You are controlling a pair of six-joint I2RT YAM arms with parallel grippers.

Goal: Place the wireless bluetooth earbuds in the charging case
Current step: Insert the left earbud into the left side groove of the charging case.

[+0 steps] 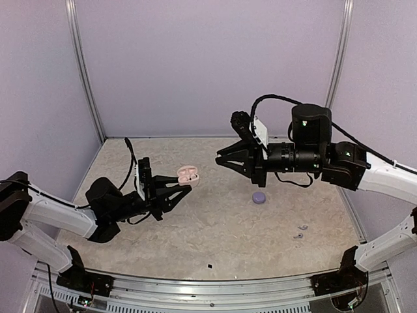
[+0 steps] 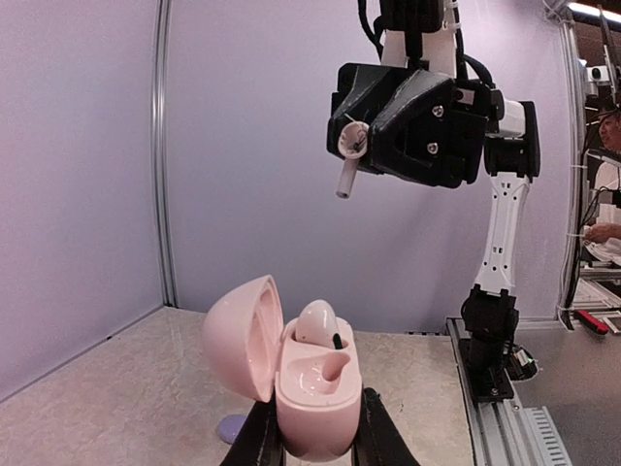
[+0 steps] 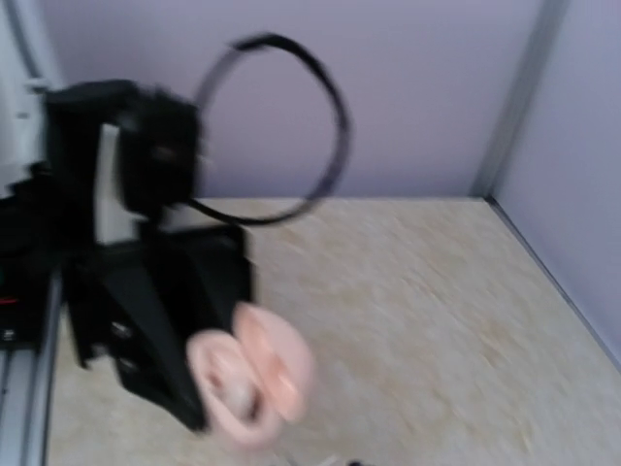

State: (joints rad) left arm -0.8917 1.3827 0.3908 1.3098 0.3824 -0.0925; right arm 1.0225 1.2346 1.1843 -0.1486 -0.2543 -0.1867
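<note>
My left gripper (image 1: 184,185) is shut on an open pink charging case (image 1: 187,174) and holds it upright above the table. In the left wrist view the case (image 2: 315,388) sits between my fingers (image 2: 380,439), lid swung left. One pale earbud (image 2: 316,320) sits in its far slot and the near slot is empty. My right gripper (image 1: 219,160) hangs above and right of the case, shut on a second earbud (image 2: 347,155) with its stem pointing down. The right wrist view is blurred and shows the case (image 3: 247,388), not my own fingers.
A closed lilac case (image 1: 259,197) lies on the table right of centre and shows low in the left wrist view (image 2: 233,427). Two small lilac earbuds (image 1: 300,231) lie at the right. A tiny black speck (image 1: 210,266) lies near the front edge.
</note>
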